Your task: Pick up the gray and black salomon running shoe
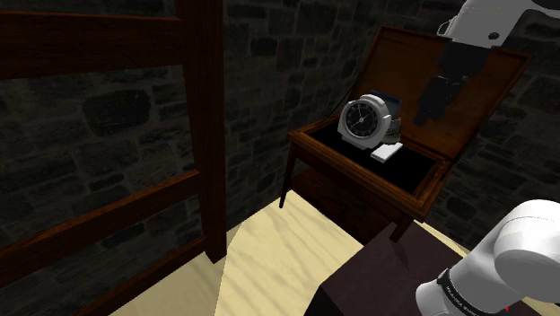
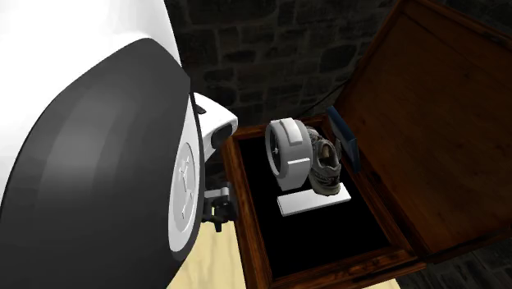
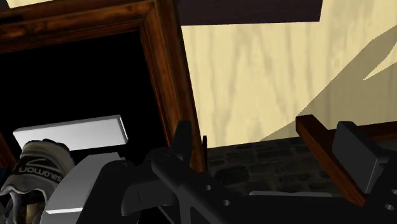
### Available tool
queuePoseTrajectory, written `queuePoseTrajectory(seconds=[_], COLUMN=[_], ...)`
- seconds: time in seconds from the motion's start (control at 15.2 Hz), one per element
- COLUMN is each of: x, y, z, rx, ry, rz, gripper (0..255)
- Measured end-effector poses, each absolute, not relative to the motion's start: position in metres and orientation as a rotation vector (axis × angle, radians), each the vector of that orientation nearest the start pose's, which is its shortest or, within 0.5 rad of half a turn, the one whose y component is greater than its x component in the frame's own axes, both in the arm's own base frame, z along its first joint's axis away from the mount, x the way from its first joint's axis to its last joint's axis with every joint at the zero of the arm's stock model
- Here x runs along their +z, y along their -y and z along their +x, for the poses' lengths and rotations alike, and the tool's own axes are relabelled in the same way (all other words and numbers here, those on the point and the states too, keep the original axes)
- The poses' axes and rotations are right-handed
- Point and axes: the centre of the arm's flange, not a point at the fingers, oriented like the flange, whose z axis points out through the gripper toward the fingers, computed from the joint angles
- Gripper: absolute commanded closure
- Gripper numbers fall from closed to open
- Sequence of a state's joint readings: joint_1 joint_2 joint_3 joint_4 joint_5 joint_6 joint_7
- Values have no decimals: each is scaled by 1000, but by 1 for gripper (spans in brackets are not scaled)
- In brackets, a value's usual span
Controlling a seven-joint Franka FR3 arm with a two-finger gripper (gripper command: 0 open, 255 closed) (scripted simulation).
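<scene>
The gray and black shoe [image 2: 326, 167] lies in a black-lined wooden chest [image 2: 246, 215], wedged behind a white round clock [image 2: 287, 148]. In the shoulder view the clock [image 1: 363, 119] hides most of the shoe [image 1: 396, 127]. My gripper [image 1: 437, 97] hangs in front of the raised lid, above and to the shoulder view's right of both. In the wrist view the shoe [image 3: 33, 173] shows its "salomon" lettering off to one side of my gripper [image 3: 270, 147]. Its fingers [image 3: 184, 139] stand apart, open, with the chest's rim, pale floor and stone wall between them.
A flat white slab [image 2: 313, 199] lies in the chest in front of the shoe. The wooden lid [image 1: 471, 85] stands open behind the gripper. A blue object [image 2: 341, 131] leans at the chest's back. A dark wooden post [image 1: 205, 117] rises at the shoulder view's left; stone walls surround.
</scene>
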State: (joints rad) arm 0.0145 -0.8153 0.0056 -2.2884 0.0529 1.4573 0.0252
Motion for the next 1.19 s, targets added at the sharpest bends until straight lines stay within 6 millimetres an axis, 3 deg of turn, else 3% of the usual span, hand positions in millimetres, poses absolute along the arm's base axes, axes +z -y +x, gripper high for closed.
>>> queuePoseTrajectory(seconds=[0.2, 0.46, 1.19], x=[617, 608, 563], y=[-1, 44, 167], z=[294, 324, 399], rx=[30, 42, 77], ry=[-4, -9, -21], rz=[-3089, -3075, -3035], gripper=[0, 0, 0])
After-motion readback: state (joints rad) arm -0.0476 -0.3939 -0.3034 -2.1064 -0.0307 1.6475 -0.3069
